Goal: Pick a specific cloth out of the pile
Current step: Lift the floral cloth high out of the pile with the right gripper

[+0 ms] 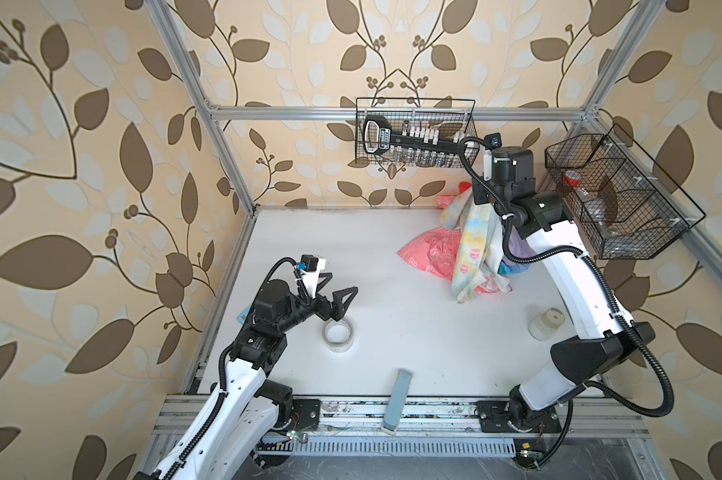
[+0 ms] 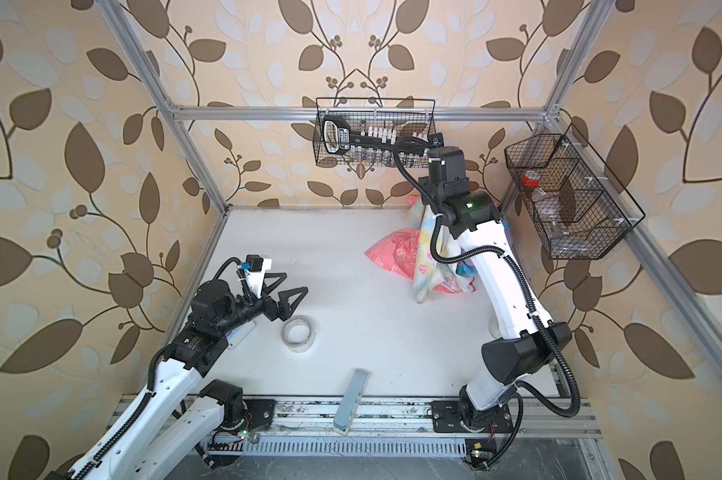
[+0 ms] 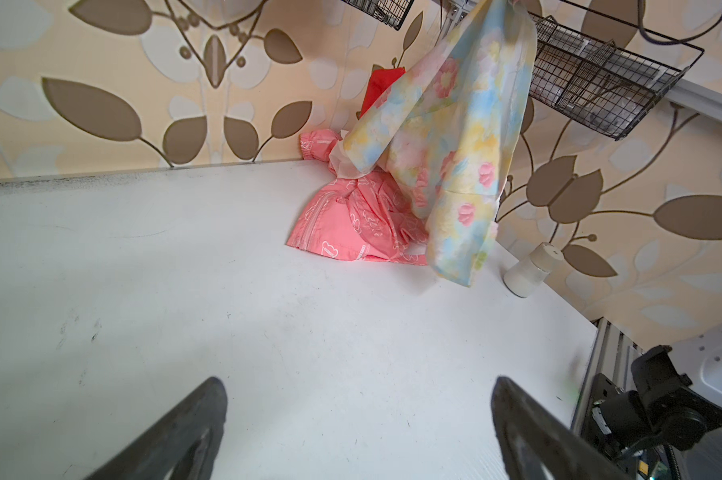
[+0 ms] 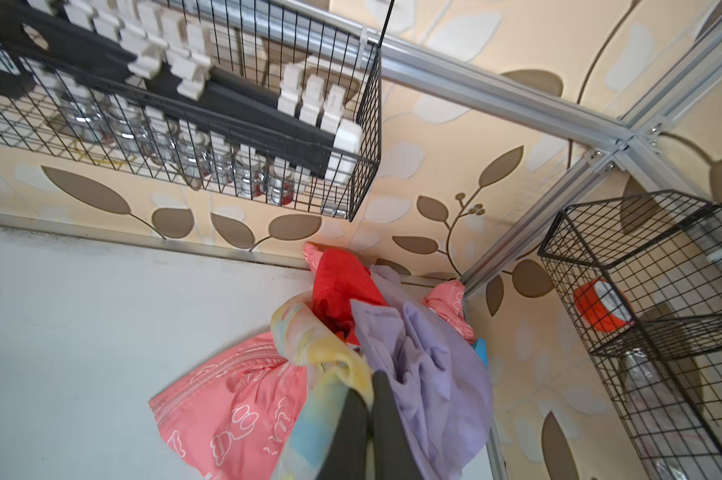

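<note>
Your right gripper [image 4: 367,386] is squeezed tight on the top edge of the flowery cloth [image 3: 455,137]. It holds that edge up high, over the far right corner of the white table [image 1: 392,332]. That is why the cloth hangs down long and thin, like a towel on a peg. I think holding it high lets its own weight pull it out of the pile [image 1: 455,257] underneath.

The pile sits in that same corner. The pink zip jacket [image 3: 342,224] with white bear marks lies at the front of the pile. The red cloth [image 4: 342,282] is against the wall, and the lavender cloth [image 4: 430,374] is bunched up right beside your fingers. That one is so close that it could catch and ride along, so watch it.

The low end of the flowery cloth hangs in front of the pink jacket. I cannot tell if its tip touches the table or just misses it. If it drags, it may need to go higher before you carry it away.

Your left gripper [image 1: 342,283] is wide open and holds nothing. It waits over the near left part of the table, just beside the tape roll [image 1: 337,334]. It is well apart from the pile, so it is out of the way.

The white jar [image 3: 527,270] stands near the hanging cloth, so a swing could bump it.
</note>
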Tool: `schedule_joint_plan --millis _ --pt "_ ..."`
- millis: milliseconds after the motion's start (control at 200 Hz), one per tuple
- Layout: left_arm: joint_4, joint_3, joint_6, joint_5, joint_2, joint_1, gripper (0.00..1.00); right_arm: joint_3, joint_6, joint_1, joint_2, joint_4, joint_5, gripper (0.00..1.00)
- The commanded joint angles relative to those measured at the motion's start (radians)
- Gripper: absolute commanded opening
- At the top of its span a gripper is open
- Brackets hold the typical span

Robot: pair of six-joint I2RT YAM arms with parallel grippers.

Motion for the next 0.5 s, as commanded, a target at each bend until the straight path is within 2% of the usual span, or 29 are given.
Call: schedule_joint_plan --millis 0,275,495 --pt "0.035 -0.007 0.000 -0.003 -0.008 -0.010 0.99 0.100 -0.020 -0.003 0.003 0.053 -0.020 0.00" --pt "0.036 -0.007 0.001 -0.002 -0.005 -0.010 0.99 0.198 -0.031 -0.002 0.018 0.214 -0.193 0.00" --pt "0.035 -0.007 0.004 -0.003 -0.002 -0.010 0.99 0.339 -0.023 -0.001 0.090 0.284 -0.291 0.00"
